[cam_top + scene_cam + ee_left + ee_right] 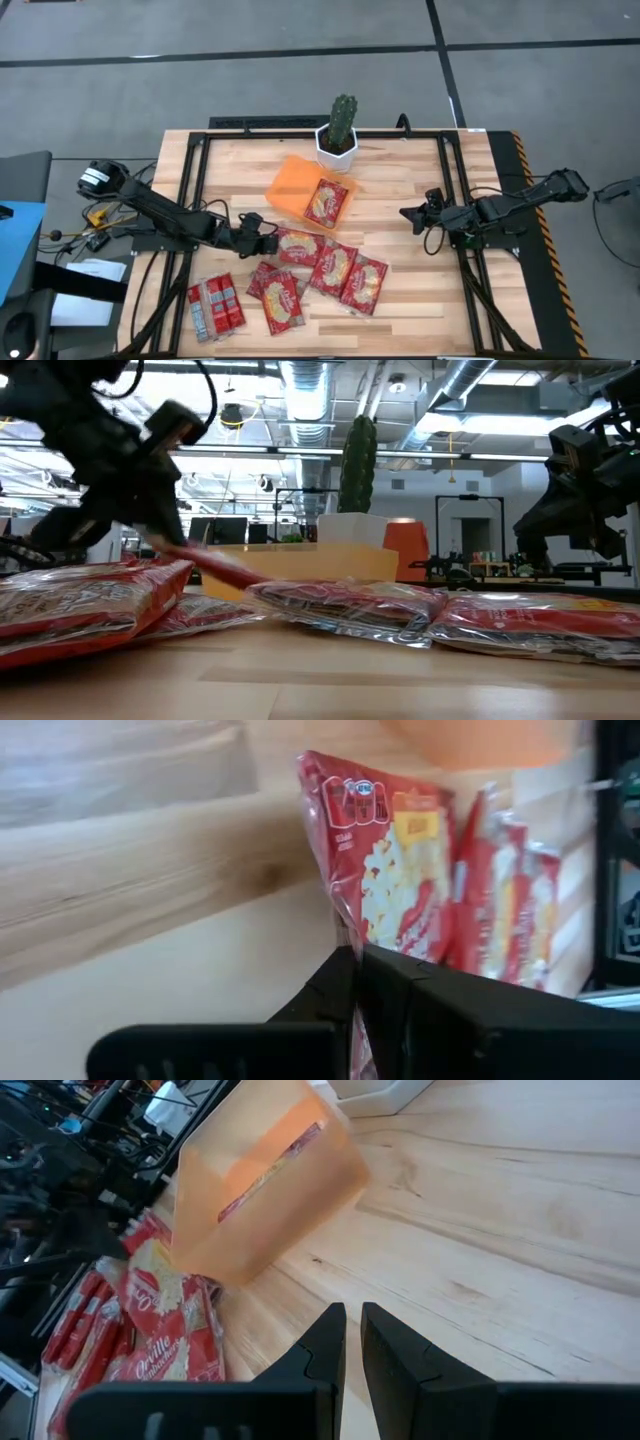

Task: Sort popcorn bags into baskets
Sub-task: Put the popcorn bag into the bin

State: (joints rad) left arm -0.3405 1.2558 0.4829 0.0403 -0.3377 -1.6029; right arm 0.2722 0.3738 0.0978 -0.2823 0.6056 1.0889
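Several glossy red popcorn bags lie flat on the wooden table, among them cream-oval ones (333,265) (363,283) and narrow striped ones (215,305). One bag (328,200) lies inside the orange basket (290,185). My left gripper (268,234) is shut on another bag (298,245) just near of the basket. My right gripper (410,215) hovers slightly open over bare wood right of the basket, holding nothing. My left gripper (357,970) pinches the bag's short edge (340,925) nearest the table's left between its two fingers, coming in low from the left. In the low view the held end (200,557) is raised and the bag slants down, its far end (300,595) resting on the other bags.
A cactus in a white pot (338,140) stands just beyond the basket at the far edge. A black frame (195,170) runs around the table top. Bare wood (400,170) lies between the basket and my right gripper.
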